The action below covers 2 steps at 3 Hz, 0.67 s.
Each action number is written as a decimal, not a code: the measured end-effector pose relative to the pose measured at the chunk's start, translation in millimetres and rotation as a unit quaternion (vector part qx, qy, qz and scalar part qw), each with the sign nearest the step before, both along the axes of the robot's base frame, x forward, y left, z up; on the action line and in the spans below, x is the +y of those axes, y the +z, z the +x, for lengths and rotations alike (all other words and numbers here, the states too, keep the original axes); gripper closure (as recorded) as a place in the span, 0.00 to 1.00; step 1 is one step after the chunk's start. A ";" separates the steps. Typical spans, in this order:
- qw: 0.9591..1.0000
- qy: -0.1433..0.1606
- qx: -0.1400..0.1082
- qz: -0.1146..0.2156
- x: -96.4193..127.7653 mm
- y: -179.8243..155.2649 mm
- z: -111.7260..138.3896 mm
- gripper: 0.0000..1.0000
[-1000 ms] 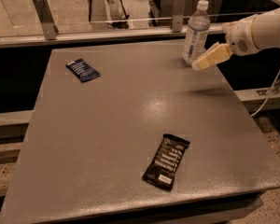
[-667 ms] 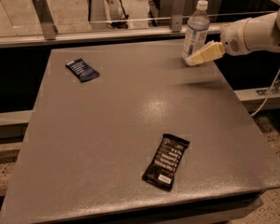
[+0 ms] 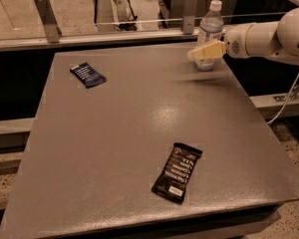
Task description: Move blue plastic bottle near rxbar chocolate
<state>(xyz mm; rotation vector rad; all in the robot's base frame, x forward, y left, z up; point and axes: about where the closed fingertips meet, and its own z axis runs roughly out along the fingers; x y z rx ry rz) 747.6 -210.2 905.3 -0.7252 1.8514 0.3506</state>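
The blue plastic bottle [image 3: 210, 24] stands upright at the far right corner of the grey table [image 3: 129, 128]; it is clear with a white cap and a pale label. My gripper [image 3: 204, 52], pale yellow on a white arm reaching in from the right, is at the bottle's lower body and covers part of it. The rxbar chocolate [image 3: 178, 172], a flat black wrapper with white lettering, lies near the table's front edge, right of centre and far from the bottle.
A smaller dark blue wrapper [image 3: 87, 74] lies at the table's far left. A metal rail with upright brackets [image 3: 45, 15] runs behind the table. A cable [image 3: 289, 96] hangs off the right side, over the floor.
My gripper has moved left and slightly up, from beside the bottle's right side to over its lower body. The bottle and both wrappers have not moved.
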 end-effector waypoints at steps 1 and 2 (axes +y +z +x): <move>0.999 -0.011 -0.004 0.038 5.4 0.3 8.6 0.18; 0.998 -0.017 -0.009 0.057 5.2 0.7 9.3 0.41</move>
